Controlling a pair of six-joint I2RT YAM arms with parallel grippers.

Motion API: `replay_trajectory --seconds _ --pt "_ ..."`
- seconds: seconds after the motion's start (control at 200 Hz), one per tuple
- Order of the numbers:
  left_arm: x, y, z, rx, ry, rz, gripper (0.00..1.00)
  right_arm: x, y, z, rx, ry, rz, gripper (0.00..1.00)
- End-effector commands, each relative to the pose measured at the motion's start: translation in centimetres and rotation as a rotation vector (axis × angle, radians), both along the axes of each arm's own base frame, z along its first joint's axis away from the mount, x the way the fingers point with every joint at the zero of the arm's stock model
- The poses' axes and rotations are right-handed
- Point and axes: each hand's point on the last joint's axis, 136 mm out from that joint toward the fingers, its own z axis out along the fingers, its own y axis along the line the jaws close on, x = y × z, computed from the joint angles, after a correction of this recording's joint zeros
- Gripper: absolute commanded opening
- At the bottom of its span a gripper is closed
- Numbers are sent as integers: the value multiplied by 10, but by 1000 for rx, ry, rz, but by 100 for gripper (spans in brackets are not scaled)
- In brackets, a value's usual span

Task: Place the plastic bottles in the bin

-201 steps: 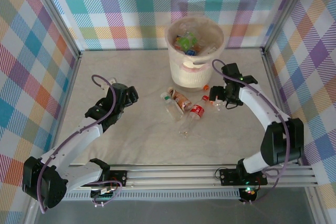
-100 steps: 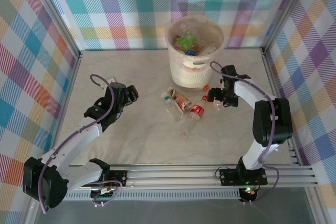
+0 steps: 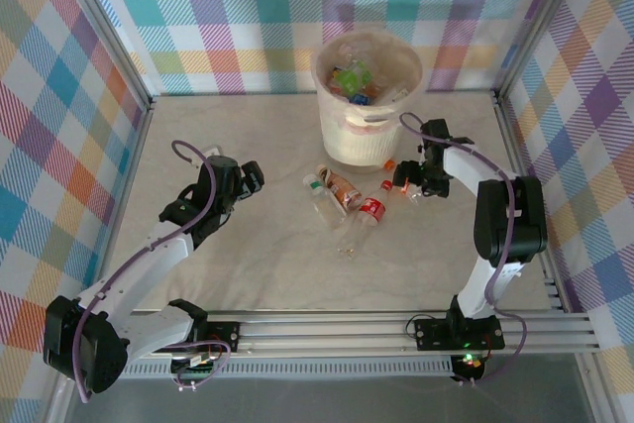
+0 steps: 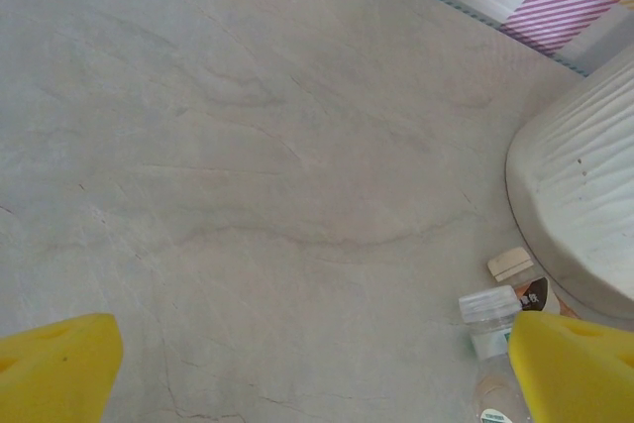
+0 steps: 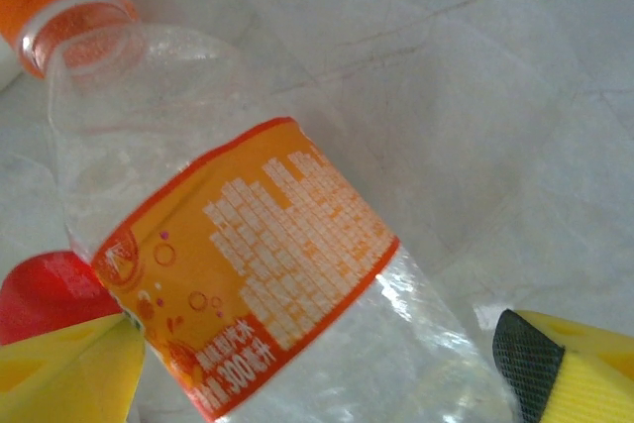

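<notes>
The right gripper (image 5: 312,369) stands open, its yellow fingers (image 5: 69,373) on either side of an orange-labelled bottle (image 5: 258,264) lying on the table (image 5: 475,96). A gap shows beside the black pad at lower right, so nothing is gripped. In the top view this pair sits right of centre, just below and right of the bin (image 3: 337,146), which already holds several bottles (image 3: 352,78). Loose bottles (image 3: 342,190) lie at centre frame. The left gripper (image 3: 253,177) hovers at centre left, jaws spread wide and empty.
</notes>
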Motion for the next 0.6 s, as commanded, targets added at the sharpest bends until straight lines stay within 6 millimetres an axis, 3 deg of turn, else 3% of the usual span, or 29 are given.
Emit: replay_trajectory --seconds 0.0,0.28,0.595 --pt "3 4 -2 -14 -3 11 100 15 3 2 31 -28 10 92" --pt "2 4 -1 -15 -6 12 100 13 9 -2 78 -8 -3 85" --pt "0 1 -3 -33 0 2 100 -25 5 -5 107 44 -129 69"
